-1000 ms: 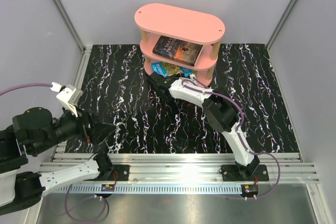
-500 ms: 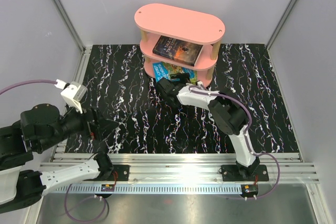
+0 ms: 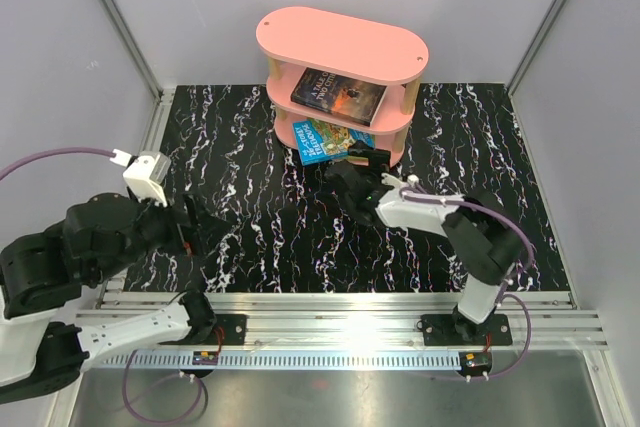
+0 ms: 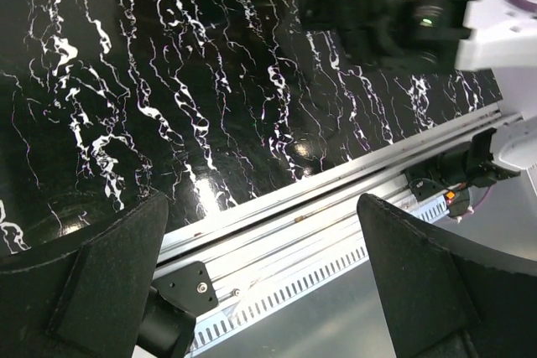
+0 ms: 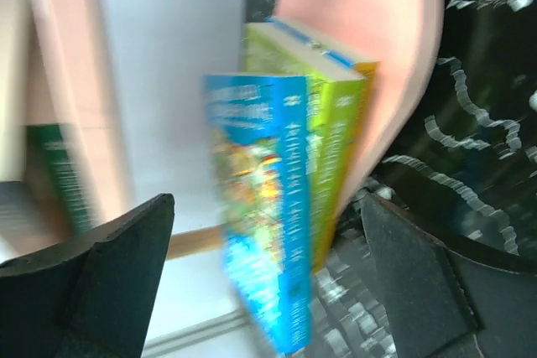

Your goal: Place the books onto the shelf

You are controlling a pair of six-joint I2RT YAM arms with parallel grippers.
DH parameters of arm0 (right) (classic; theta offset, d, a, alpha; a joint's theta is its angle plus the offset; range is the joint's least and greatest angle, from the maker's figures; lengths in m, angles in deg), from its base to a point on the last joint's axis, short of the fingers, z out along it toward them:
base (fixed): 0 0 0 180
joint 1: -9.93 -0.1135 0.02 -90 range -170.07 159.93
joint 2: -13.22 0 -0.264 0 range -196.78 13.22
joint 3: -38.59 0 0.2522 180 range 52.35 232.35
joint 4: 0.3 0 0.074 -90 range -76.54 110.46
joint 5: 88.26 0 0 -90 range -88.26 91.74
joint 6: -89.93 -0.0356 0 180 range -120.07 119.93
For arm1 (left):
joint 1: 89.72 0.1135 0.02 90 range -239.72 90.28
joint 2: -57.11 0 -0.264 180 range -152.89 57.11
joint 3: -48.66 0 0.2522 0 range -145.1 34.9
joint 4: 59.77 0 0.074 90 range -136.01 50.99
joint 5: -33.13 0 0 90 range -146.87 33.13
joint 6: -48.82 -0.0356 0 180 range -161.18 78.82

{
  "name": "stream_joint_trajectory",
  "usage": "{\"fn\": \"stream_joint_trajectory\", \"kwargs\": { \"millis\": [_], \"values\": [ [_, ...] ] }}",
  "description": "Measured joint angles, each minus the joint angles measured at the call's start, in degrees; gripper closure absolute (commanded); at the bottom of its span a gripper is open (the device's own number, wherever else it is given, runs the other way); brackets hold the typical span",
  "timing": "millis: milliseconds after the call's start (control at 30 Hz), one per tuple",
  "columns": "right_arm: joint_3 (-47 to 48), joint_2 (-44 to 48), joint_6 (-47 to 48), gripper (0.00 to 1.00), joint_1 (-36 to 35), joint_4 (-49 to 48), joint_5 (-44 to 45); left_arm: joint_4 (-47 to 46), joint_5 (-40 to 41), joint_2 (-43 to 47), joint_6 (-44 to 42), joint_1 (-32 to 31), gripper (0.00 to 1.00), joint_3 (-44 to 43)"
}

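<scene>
Right gripper spread wide, empty; arm stretched low toward blue book on shelf bottom tier.

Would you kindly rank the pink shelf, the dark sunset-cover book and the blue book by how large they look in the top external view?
1. pink shelf, clearly the largest.
2. dark sunset-cover book.
3. blue book, only slightly smaller as seen. The shelf partly hides both books, so their order is unsure.
</scene>
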Motion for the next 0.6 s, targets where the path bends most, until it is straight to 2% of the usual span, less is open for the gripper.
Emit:
{"fn": "stream_joint_trajectory", "kwargs": {
  "millis": [133, 267, 467, 567, 600],
  "values": [
    [-6.3, 8.3, 5.9, 0.0, 0.9, -9.7, -4.2, -0.2, 1.4, -1.6, 1.7, 0.0, 0.01, 2.2],
    [-9.0, 17.0, 15.5, 0.0, 1.6, -11.8, -11.4, -0.7, 3.4, -4.5, 2.8, 0.0, 0.01, 5.9],
    [-10.3, 32.7, 27.8, 0.04, 1.5, 0.4, -24.9, -8.0, 6.1, -11.0, 2.8, 2.1, 0.01, 11.2],
    [-13.4, 42.8, 31.7, 0.07, 1.2, 8.1, -29.1, -14.8, 4.9, -14.3, 2.0, 8.9, 0.02, 15.2],
    [-14.7, 46.7, 33.0, 0.08, 1.0, 10.8, -30.1, -17.5, 3.6, -15.5, 1.6, 12.8, 0.06, 16.9]
  ]
}}
